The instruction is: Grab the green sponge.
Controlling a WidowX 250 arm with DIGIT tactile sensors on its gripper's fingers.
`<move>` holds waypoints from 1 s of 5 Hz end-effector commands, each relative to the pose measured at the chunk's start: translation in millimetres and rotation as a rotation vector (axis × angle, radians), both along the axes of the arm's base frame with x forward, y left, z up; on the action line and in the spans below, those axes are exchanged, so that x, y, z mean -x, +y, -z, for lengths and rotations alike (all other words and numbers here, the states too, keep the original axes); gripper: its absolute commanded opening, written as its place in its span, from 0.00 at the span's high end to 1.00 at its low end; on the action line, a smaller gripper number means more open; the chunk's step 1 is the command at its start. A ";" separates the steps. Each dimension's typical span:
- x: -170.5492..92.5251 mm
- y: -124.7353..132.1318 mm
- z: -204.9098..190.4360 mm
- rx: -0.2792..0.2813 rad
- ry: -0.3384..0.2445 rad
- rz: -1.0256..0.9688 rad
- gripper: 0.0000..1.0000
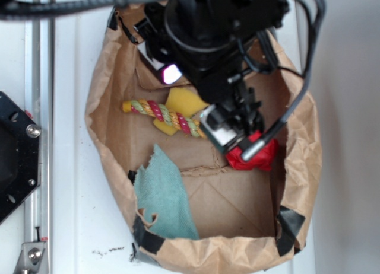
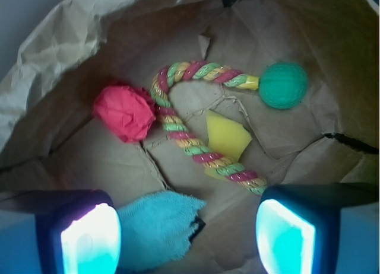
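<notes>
A: Where's the green sponge (image 2: 155, 225)?

B: Flat teal piece on the floor of the paper bag (image 1: 107, 137), by the bag's wall, edge ragged. In the wrist view it's low, touching the left pad.

A: Tool (image 2: 189, 238)?

B: Spread wide, nothing in it, hanging over the bag interior.

A: How'll it handle?

B: Prob. light, soft, squashy; won't slip much. I'd pinch across the free edge, away from the wall. Rope toy (image 2: 199, 128), red ball (image 2: 126, 112), yellow piece (image 2: 227, 136) sit apart from it.
</notes>
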State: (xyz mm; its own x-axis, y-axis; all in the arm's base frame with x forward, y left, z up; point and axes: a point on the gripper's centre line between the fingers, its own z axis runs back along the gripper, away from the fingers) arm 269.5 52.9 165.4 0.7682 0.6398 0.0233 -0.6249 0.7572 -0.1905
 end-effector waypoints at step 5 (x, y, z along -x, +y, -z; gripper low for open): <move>-32.4 22.1 67.3 -0.137 -0.079 0.041 0.00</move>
State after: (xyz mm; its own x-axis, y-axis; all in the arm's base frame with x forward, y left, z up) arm 298.7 73.4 89.1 0.7847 0.6032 0.1431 -0.5896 0.7974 -0.1285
